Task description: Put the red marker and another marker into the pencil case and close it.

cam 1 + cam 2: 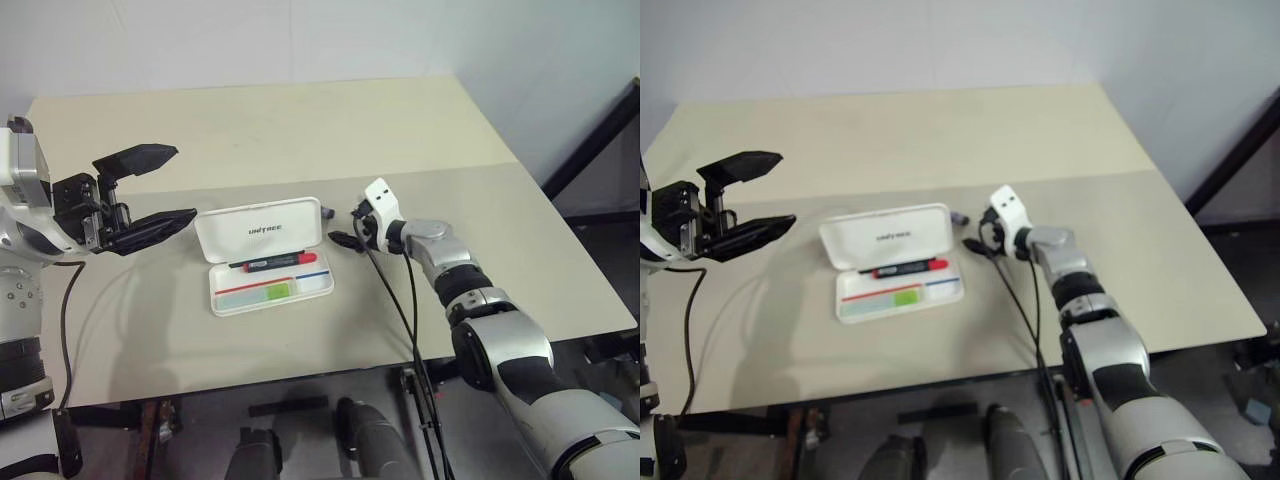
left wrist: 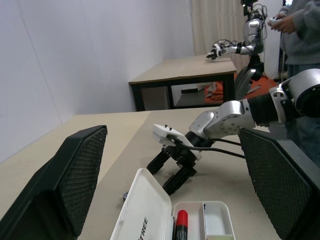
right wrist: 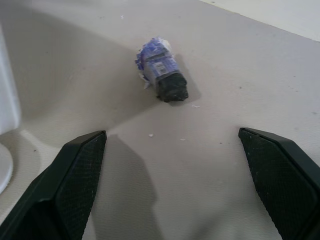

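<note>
White hard plastic, the pencil case [image 1: 268, 256] lies open near the middle of the tan table [image 1: 300, 130], its lid [image 1: 260, 229] tilted back on the far side with the logo showing. We find the red marker [image 1: 278, 264] already in the tray, lengthwise along the hinge side, and the black marker beside it, so we judge only the closing is left. The hinge, and the case's long axis, run left to right across us; the lid must swing toward us and down. The right gripper [image 1: 345, 226] sits low just beside the lid's right end, jaws spread and empty; a small grey-black object [image 3: 162, 69] lies ahead of it. The left gripper [image 1: 146, 188], jaws equally wide and empty, hangs raised well left of the case. The right arm is plainly nearer.
</note>
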### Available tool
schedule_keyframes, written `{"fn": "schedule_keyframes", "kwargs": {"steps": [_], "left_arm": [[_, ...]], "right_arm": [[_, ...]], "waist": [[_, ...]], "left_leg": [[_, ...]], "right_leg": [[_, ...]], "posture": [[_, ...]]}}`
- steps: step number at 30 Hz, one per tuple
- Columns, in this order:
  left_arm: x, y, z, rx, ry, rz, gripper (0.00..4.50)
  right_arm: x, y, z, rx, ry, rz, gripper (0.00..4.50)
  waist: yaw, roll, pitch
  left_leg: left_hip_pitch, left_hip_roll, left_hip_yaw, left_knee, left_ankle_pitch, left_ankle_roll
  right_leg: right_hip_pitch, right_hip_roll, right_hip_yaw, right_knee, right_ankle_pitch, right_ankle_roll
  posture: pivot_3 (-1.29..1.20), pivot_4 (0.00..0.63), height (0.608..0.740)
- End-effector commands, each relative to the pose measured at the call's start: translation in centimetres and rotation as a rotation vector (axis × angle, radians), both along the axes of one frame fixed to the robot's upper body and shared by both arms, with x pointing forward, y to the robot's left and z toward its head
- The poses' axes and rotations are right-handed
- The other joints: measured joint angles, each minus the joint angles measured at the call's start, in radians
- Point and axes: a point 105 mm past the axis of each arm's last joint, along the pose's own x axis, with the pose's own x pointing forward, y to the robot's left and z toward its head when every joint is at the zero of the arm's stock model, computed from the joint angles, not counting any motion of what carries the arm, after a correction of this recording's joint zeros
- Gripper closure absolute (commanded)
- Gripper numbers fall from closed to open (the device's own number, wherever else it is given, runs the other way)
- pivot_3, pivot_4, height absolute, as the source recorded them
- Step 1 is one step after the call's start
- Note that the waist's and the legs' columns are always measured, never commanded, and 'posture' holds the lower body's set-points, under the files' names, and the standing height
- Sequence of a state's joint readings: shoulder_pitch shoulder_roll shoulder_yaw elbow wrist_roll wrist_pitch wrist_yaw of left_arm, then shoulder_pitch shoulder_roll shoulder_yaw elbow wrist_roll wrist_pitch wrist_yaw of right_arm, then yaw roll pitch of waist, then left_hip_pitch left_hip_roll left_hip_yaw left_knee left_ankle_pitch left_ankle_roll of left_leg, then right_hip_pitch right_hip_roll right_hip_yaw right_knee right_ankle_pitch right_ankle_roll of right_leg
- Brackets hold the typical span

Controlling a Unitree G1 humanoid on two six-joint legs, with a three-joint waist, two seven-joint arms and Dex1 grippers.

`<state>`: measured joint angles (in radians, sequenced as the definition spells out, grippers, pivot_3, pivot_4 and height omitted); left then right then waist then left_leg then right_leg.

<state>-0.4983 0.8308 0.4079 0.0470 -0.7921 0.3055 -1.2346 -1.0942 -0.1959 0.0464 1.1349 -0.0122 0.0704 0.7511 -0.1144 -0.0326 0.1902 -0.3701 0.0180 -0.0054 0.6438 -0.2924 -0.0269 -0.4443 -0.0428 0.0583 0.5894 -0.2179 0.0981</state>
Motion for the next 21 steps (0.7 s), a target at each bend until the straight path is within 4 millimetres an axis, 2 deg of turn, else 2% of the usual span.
{"fn": "schedule_keyframes", "kwargs": {"steps": [1,8,14,21], "left_arm": [[-0.4,0.1,0.7,0.001,-0.025,-0.004,0.0],[0.3,1.4,0.4,-0.031,0.002,0.041,0.0],[0.9,3.0,0.4,-0.045,0.033,0.075,0.0],[1.0,3.9,1.1,-0.031,0.047,0.091,0.0]], "right_arm": [[-0.1,1.2,0.5,-0.005,-0.008,0.039,0.04],[0.3,0.8,0.5,-0.013,-0.001,0.01,0.04],[0.1,1.1,-0.4,-0.054,0.001,0.018,0.04],[-0.2,2.9,-0.5,-0.009,0.012,0.032,0.04]], "waist": [[0.0,0.0,0.0],[0.0,0.0,0.0],[-0.001,0.0,0.0],[-0.01,-0.001,0.0]], "left_leg": [[0.0,0.0,0.0,0.0,0.0,0.0],[0.0,0.0,0.0,0.001,0.0,0.0],[0.0,0.0,0.0,0.002,0.0,0.0],[0.001,0.0,0.0,0.002,0.0,0.0]], "right_leg": [[0.0,0.0,0.0,0.0,0.0,0.0],[0.0,0.0,0.0,0.001,0.0,0.0],[0.0,0.0,0.0,0.002,0.0,0.0],[0.0,-0.001,0.0,0.003,0.0,0.0]], "posture": [[0.0,0.15,0.74],[0.0,0.15,0.74],[0.0,0.15,0.74],[0.0,0.15,0.74]]}}
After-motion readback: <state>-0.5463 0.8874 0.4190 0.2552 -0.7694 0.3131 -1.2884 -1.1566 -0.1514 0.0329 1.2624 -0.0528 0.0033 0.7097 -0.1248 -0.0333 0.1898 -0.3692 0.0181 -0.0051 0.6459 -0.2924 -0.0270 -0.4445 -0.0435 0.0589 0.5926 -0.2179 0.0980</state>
